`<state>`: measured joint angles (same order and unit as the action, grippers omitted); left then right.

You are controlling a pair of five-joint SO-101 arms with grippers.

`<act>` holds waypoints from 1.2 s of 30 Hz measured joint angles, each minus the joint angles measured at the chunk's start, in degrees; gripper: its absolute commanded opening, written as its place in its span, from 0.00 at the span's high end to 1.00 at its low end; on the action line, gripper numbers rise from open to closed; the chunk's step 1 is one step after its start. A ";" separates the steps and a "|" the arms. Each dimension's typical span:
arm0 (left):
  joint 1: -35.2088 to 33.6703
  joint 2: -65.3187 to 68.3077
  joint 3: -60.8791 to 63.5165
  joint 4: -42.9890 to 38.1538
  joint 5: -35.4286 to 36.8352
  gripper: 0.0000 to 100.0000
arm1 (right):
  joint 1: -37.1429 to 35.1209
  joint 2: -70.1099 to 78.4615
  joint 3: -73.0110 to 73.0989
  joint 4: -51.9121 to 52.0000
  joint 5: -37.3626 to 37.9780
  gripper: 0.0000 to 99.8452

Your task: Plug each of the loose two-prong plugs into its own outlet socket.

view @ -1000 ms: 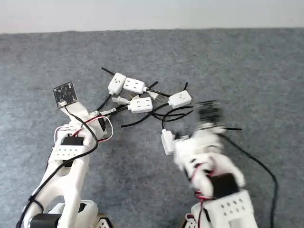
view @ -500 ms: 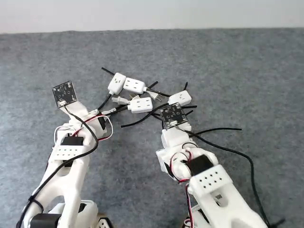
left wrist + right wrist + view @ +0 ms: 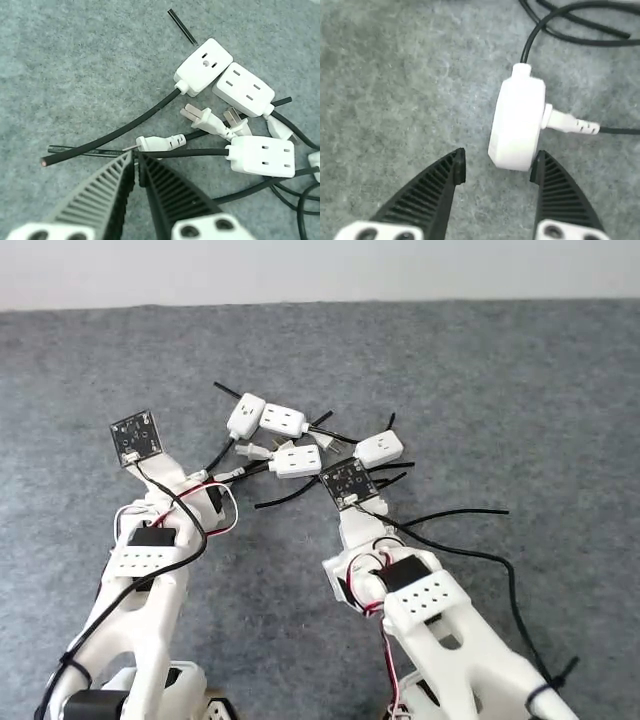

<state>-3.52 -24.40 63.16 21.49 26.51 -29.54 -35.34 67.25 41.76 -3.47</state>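
Three white outlet blocks (image 3: 203,66), (image 3: 243,90), (image 3: 262,156) lie in a tangle of black cords. Loose white two-prong plugs (image 3: 157,143), (image 3: 205,118) lie among them. My left gripper (image 3: 134,159) is shut, its tips at the cords just short of the nearest plug. My right gripper (image 3: 499,159) is open low over the carpet. A white outlet block (image 3: 517,125) with a plug (image 3: 567,121) in its side lies just beyond its fingertips, closer to one finger. In the high view the same cluster (image 3: 297,461) lies between the arms, with a further outlet (image 3: 379,447) beside it.
Grey carpet (image 3: 520,390) covers the table, with open room to the far right and far left. Loose black cord ends (image 3: 460,512) trail beside the right arm (image 3: 410,590). A pale wall runs along the back edge.
The right arm has swung left and down, bringing its fingertips close to the outlet block with a plug in its side. The left arm and the cluster of outlets have not moved.
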 measured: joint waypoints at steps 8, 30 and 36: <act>0.00 0.00 0.00 0.00 0.00 0.98 | 1.58 6.59 -3.60 0.00 0.00 0.78; 0.00 0.00 0.00 0.00 0.00 0.98 | 13.63 8.53 -6.59 -2.20 4.22 0.99; 0.00 0.00 0.00 -0.18 0.00 0.98 | 32.18 -5.10 -6.59 2.90 2.99 0.99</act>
<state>-3.52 -24.40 63.16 21.32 26.51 2.64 -40.44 60.66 44.66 -0.48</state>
